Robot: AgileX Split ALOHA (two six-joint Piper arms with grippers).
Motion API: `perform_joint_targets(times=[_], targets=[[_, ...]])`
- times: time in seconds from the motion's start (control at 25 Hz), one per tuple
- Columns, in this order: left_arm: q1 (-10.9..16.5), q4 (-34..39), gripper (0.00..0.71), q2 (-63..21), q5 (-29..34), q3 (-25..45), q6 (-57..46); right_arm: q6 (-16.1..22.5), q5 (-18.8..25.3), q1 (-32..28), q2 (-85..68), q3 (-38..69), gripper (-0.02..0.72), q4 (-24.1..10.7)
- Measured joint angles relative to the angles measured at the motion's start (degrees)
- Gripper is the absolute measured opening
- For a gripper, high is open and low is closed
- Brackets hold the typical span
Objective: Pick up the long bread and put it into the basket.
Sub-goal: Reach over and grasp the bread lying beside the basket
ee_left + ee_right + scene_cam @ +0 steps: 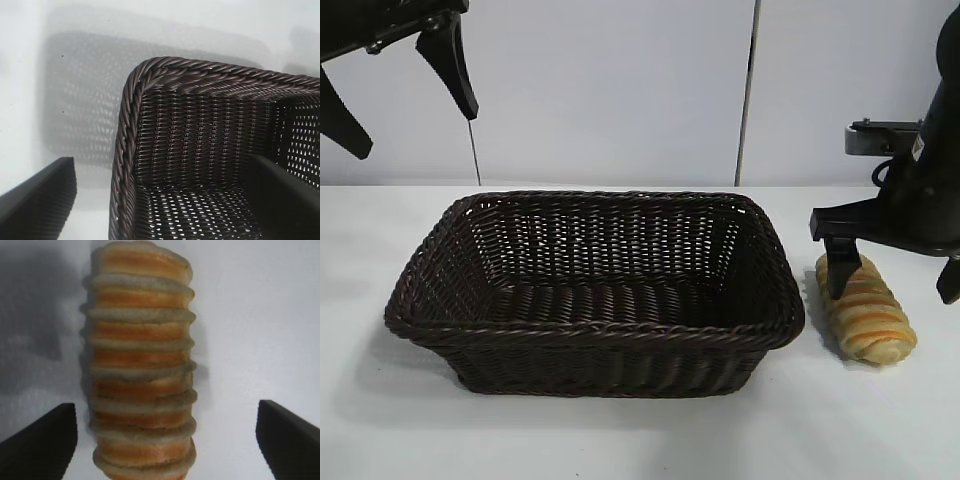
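The long bread [866,309] lies on the table just beside the basket [595,330], between the wide, empty fingers of the right gripper [167,440]; it looks soft and light, so squeeze its middle gently.

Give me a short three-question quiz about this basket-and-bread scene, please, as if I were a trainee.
1. True or false: the long bread already lies inside the basket.
2. Which gripper is down at the bread: A) the left gripper, B) the right gripper?
3. Fill in: the right gripper's fingers stand on either side of the bread, not yet ____ it.

Key: 1 false, it lies on the table beside the basket; 2 B; 3 touching.
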Motion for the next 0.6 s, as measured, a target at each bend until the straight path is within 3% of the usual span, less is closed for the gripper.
perform_joint_targets(times=[0.4,0.6], targets=[[0.00,0.00,0.658,0.00,-0.63,0.00,0.00,2.48,-1.42,0.00,1.88,-0.05,0.125,0.38],[0.00,0.00,0.658,0.00,-0.82,0.00,0.00,2.53,2.34,0.00,0.99,-1.96,0.113,0.60]])
